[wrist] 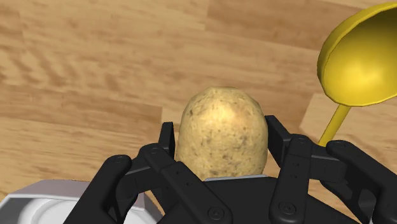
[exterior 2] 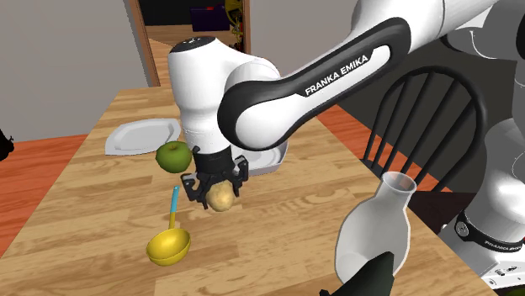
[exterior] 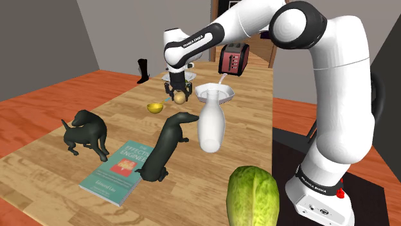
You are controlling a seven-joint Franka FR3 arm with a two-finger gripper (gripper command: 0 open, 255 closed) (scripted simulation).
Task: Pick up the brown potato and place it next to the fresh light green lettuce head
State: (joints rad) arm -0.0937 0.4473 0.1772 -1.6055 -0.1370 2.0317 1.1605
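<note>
Gripper (exterior 2: 217,192) clenched on potato (wrist: 221,130): 2 fingers (wrist: 278,137) clasp its flanks, and most of it juts past the tips. Potato is well apart from lettuce (exterior: 252,196), beyond vase (exterior: 212,119), seemingly just off table (exterior: 51,160). You likely need height to clear the vase before setting down beside lettuce.

speckled tan potato (wrist: 221,132) aloft; light green lettuce head (exterior: 252,196) well apart, near the stand
</note>
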